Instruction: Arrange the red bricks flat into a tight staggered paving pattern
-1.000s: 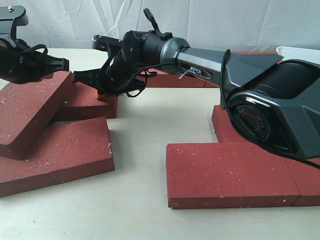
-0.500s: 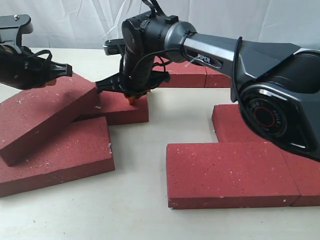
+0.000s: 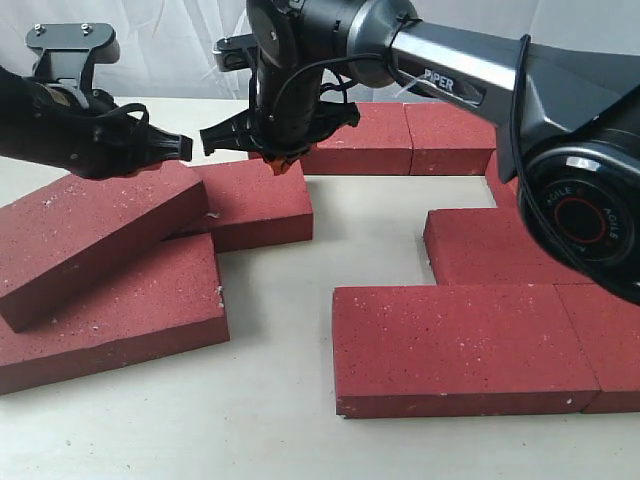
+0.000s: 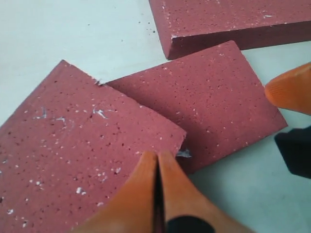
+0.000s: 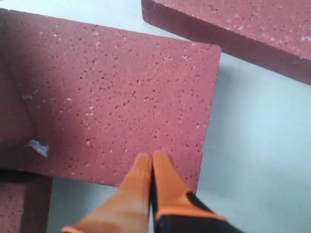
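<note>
Corner of flat brick (image 3: 260,205) hidden under tilted brick (image 3: 100,235); both jaws pressed together.

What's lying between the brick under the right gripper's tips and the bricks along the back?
Only a bare strip of table. The right wrist view shows the middle brick and the back brick apart, with nothing in the gap.

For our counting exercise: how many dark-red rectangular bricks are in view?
9 red bricks: left, one tilted, one flat, one behind; back, two; right, four. The black arm may hide more.
</note>
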You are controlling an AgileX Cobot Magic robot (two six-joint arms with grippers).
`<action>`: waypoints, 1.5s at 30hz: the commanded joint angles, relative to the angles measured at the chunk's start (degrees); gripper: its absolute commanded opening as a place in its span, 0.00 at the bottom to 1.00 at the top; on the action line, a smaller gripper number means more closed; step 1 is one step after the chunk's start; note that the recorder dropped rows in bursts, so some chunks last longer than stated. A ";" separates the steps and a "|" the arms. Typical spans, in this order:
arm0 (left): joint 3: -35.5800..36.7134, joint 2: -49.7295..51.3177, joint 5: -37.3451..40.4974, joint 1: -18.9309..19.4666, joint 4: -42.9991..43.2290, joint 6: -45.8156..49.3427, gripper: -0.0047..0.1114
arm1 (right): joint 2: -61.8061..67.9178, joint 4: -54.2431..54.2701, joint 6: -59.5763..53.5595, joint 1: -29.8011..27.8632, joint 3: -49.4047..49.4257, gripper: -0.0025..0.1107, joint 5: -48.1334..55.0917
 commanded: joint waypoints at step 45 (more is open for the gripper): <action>0.24 8.21 3.45 13.74 2.74 4.08 0.04 | -0.63 5.88 0.85 -5.19 -0.05 0.01 2.70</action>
